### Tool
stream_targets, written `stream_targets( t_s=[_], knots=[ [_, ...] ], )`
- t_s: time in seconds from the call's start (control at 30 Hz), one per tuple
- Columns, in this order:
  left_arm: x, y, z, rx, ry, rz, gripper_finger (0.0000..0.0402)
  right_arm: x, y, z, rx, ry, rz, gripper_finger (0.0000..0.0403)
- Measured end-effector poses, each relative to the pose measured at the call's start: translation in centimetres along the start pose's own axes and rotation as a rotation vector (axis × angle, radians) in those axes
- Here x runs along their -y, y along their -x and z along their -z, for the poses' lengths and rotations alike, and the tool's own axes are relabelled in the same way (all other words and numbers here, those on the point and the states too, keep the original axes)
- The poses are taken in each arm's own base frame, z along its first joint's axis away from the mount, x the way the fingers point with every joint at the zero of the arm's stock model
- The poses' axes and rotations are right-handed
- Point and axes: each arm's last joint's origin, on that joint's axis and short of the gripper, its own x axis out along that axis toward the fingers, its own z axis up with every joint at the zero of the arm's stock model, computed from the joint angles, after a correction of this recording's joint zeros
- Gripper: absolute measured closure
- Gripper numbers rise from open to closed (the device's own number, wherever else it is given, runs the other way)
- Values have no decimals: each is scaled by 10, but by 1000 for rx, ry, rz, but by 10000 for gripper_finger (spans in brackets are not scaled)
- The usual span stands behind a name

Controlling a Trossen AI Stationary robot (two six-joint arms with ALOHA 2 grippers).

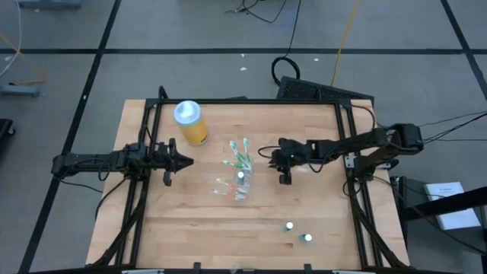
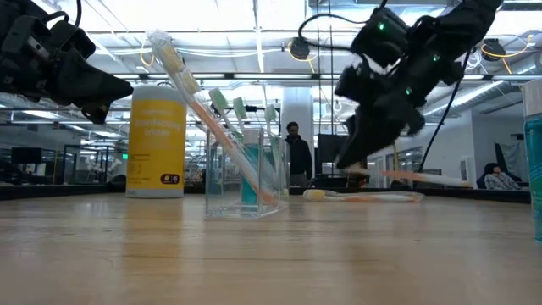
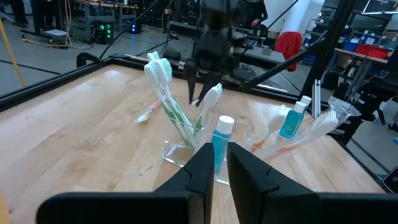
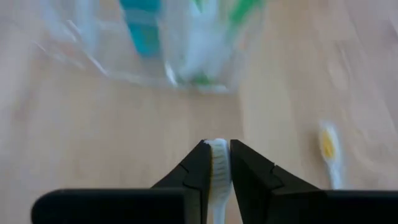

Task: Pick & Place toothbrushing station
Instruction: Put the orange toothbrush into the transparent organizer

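Right gripper pinches a light, stiff, slippery brush by the head; left gripper waits, pressed together.

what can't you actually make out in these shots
- How many toothbrushes stand in the clear cup: too small in the high view, overlapping in the low view.
- The teal tube: cut off by the low view's right edge.
- The yellow bottle label: blurred.
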Motion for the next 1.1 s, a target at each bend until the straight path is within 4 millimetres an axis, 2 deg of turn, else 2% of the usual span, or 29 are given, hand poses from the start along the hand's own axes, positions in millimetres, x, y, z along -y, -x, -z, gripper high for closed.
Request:
stream_targets(
  t_s=[0.3, 0.5, 0.73, 0.93, 1.1],
  knots=[
    [0, 0, 0, 0, 0, 0, 353, -19, 13, -30, 282, -35, -255, 358],
    [0, 0, 0, 0, 0, 0, 353, -31, 19, -42, 414, 6, -311, 358],
    [0, 0, 0, 0, 0, 0, 353, -41, 31, -61, 649, 52, -339, 358],
    [0, 0, 0, 0, 0, -1, 353, -49, 39, -70, 772, 95, -353, 358],
    [0, 0, 0, 0, 0, 0, 353, -56, 24, -68, 804, 91, -370, 358]
  ],
)
